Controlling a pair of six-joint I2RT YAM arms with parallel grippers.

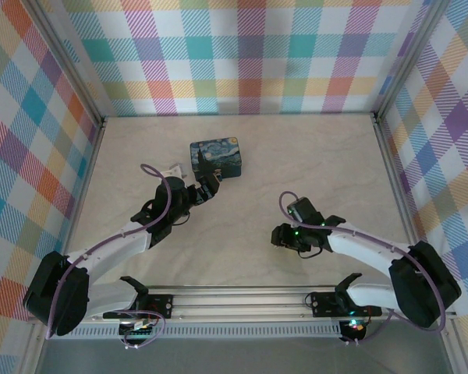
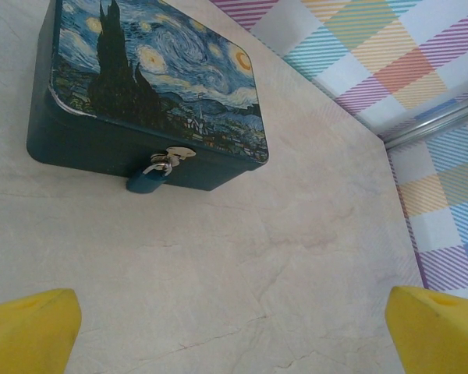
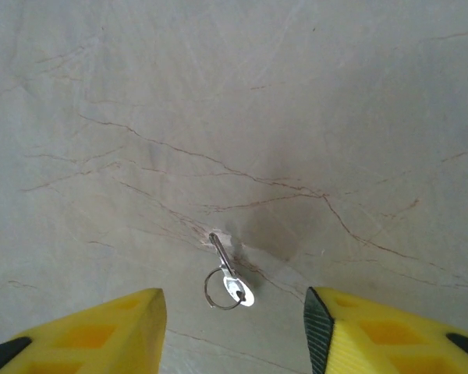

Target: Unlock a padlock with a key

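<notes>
1 padlock [image 2: 147, 181] on tin front | 1 tin [image 2: 140, 78] | 1 key [image 3: 230, 276], ringed, on table [image 3: 101, 93] | left gripper [image 2: 234, 335] spread, empty | right gripper [image 3: 232, 327] spread, straddling key

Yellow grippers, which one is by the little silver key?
The right gripper: the small silver key with its ring lies just ahead, between its open fingers. The left gripper faces the dark-blue painted tin.

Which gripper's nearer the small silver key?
Right. The right gripper hangs directly over the small silver key, jaws open astride it; the left gripper is off by the dark-blue painted tin.
</notes>
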